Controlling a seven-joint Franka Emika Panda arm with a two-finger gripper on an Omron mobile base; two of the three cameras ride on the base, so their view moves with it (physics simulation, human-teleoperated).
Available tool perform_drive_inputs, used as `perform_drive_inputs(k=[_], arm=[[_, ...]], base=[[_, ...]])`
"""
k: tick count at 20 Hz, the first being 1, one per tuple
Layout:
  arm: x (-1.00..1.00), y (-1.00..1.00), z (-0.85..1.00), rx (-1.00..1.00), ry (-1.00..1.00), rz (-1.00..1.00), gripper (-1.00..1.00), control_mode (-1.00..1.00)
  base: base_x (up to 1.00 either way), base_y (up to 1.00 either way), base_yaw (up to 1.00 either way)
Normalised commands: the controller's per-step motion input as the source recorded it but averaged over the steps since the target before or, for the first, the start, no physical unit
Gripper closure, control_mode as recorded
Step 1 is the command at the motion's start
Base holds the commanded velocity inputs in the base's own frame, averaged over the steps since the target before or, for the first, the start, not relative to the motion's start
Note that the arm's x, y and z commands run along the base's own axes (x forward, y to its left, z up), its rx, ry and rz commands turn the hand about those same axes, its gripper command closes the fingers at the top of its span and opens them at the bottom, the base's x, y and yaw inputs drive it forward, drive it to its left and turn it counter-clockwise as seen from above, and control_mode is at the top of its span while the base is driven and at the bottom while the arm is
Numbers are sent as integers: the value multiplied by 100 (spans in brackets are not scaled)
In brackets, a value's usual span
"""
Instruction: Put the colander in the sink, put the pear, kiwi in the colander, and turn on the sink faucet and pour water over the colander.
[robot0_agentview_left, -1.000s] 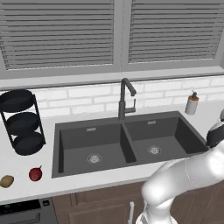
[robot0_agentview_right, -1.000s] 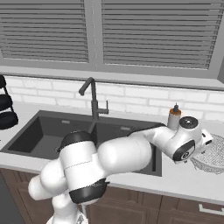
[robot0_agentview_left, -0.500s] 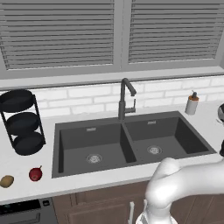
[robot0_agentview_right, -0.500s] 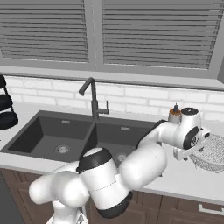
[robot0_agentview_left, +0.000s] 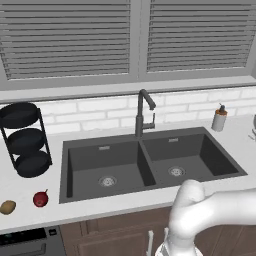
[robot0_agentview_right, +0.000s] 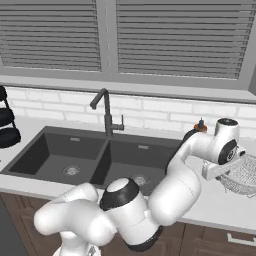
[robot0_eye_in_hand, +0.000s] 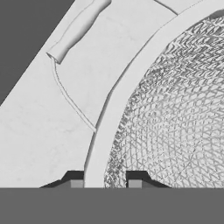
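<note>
The colander (robot0_agentview_right: 244, 174), a silvery mesh bowl, stands on the counter right of the sink (robot0_agentview_right: 50, 155). My gripper (robot0_agentview_right: 216, 172) is down at its left rim. In the hand view the colander's white rim (robot0_eye_in_hand: 131, 74) runs between my two fingertips (robot0_eye_in_hand: 76, 183), and my gripper (robot0_eye_in_hand: 105, 183) is shut on it. The dark double sink (robot0_agentview_left: 125, 160) holds nothing, and the faucet (robot0_agentview_left: 142, 112) stands behind its divider. The dark-red pear (robot0_agentview_left: 40, 198) and the tan kiwi (robot0_agentview_left: 7, 206) lie on the counter left of the sink.
A black three-tier rack (robot0_agentview_left: 22, 140) stands at the far left. A soap dispenser (robot0_agentview_left: 219, 119) is by the back wall right of the sink, just behind my hand (robot0_agentview_right: 200, 125). The counter's front edge runs close below the colander.
The hand has settled down onto the colander's left rim and the fingers have closed from wide open. The arm's elbow swung lower and nearer. The fruits have not moved.
</note>
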Motion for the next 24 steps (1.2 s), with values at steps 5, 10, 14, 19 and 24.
perform_drive_inputs(k=[5, 10, 14, 19, 24], arm=[[-51, 19, 0, 17, -14, 0, 100, -100], [-34, 92, 20, 0, -35, 0, 100, -100], [-10, 100, 64, -15, -39, 0, 100, -100], [-15, 100, 84, -28, -35, 0, 100, -100], [-25, 100, 82, -31, -27, 0, 100, -100]], base=[[0, 0, 0], [0, 0, 0], [0, 0, 0], [0, 0, 0], [0, 0, 0]])
